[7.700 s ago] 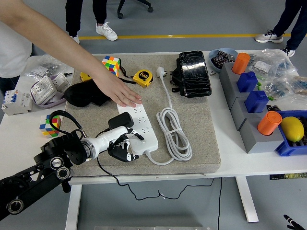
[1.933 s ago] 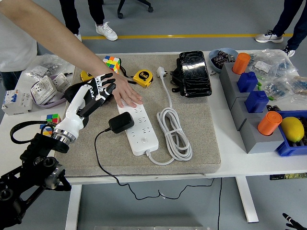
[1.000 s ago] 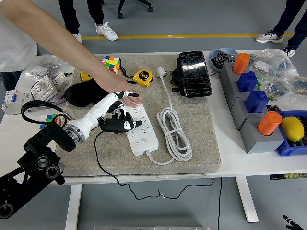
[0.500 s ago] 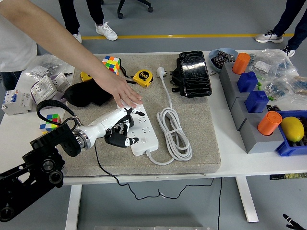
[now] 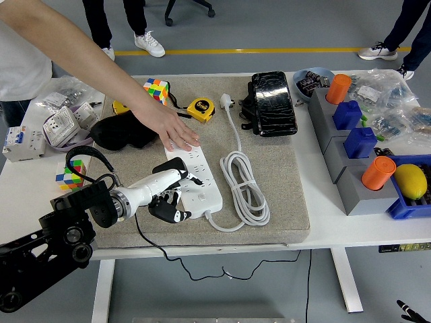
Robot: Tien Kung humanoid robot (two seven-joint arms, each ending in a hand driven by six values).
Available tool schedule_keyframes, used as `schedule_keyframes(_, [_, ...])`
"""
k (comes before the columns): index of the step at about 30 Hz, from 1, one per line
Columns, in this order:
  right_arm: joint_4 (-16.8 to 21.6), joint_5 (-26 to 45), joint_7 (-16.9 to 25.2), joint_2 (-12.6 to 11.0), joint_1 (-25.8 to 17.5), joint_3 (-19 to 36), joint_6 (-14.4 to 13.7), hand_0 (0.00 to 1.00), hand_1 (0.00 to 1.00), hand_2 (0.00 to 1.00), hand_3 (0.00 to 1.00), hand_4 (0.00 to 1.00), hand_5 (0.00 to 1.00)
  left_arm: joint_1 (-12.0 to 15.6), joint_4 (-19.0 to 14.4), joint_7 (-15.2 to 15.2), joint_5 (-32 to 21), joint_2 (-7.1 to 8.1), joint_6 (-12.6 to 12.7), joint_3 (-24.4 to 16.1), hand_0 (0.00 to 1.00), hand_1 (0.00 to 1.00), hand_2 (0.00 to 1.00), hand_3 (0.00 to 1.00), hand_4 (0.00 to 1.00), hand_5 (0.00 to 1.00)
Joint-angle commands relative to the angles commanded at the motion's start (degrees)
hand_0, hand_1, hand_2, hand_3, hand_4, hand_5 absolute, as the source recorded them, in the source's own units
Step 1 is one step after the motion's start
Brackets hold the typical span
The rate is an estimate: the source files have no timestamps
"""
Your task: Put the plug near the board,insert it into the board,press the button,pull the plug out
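A white power strip (image 5: 204, 180) lies on the grey mat (image 5: 276, 195). A black plug (image 5: 170, 166) sits on its left side, and the plug's thin black cable (image 5: 143, 231) runs off the near table edge. My left hand (image 5: 174, 196) is pressed against the plug's near side. Its white index finger lies along the plug and its other fingers (image 5: 168, 210) are curled below it. A person's hand (image 5: 176, 134) lies flat on the strip's far end. Only a sliver of my right hand (image 5: 409, 312) shows at the bottom right corner.
The strip's white cord (image 5: 246, 185) lies coiled to its right. Behind it are a yellow tape measure (image 5: 201, 109), a black pouch (image 5: 273, 102) and a black cloth (image 5: 120, 132). Rubik's cubes (image 5: 71, 173) and part bags stand at the left. Grey blocks (image 5: 353, 176) and a lemon (image 5: 411, 180) are at the right.
My left hand came down from above the black cloth onto the plug, then slid toward the near side and curled against it. The plug, strip and person's hand stayed put.
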Motion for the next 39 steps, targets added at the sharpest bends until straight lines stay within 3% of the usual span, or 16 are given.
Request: schedule_keyframes(39, [0.23, -0.14, 0.02, -0.37, 0.38, -0.68, -0.06, 0.570, 0.639, 0.605, 0.548, 0.959, 0.529, -1.59, 4.04, 0.40, -3.67, -1.13, -0.49, 2.47, 0.062, 0.090, 0.152, 0.798, 0.757, 0.002])
